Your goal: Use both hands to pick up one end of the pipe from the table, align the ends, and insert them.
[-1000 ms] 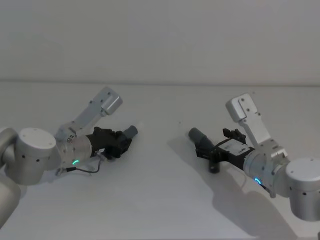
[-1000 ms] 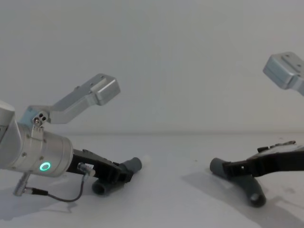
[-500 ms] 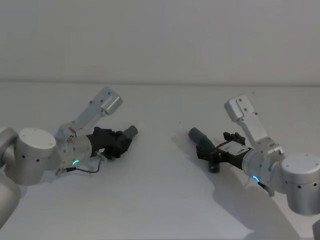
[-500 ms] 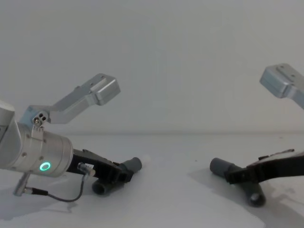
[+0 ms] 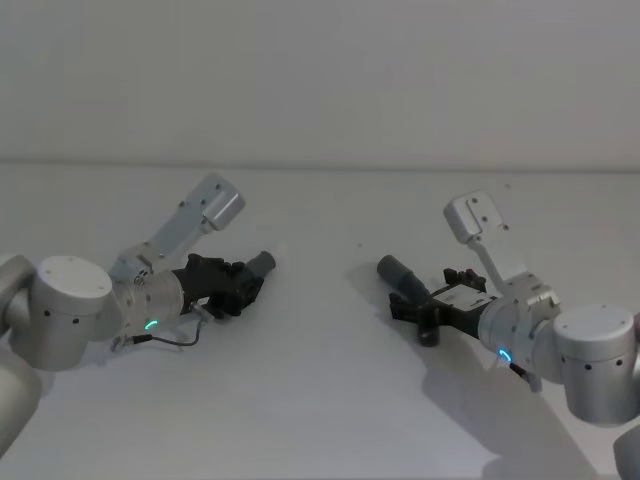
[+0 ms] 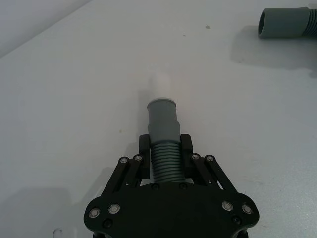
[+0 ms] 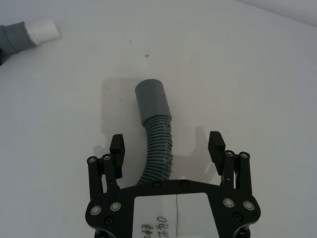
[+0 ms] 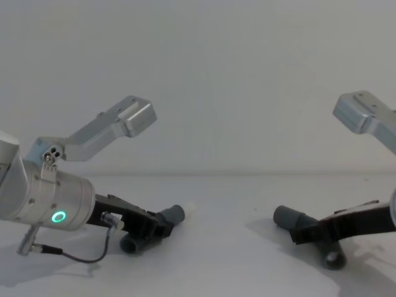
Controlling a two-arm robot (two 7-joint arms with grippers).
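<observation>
Two dark-grey ribbed pipe pieces lie on the white table (image 5: 320, 400). My left gripper (image 6: 165, 148) is shut on the ribbed part of the left piece (image 6: 163, 119), low over the table at the left (image 5: 240, 283). That piece's cuff carries a white tip (image 6: 161, 84) pointing toward the centre. The right piece (image 7: 153, 106) rests on the table with its plain cuff (image 5: 398, 271) pointing left. My right gripper (image 7: 167, 144) is open and straddles its ribbed bend; the fingers (image 7: 216, 145) stand clear on each side. In the chest view the gripper (image 8: 303, 234) sits low beside that piece (image 8: 289, 218).
A bare stretch of table separates the two cuffs. A grey wall rises behind the table's far edge (image 5: 320, 165). A thin black cable (image 8: 93, 257) loops under my left wrist.
My right arm has slid forward and lowered, bringing the open gripper farther along the right piece. The left arm and its piece have not moved.
</observation>
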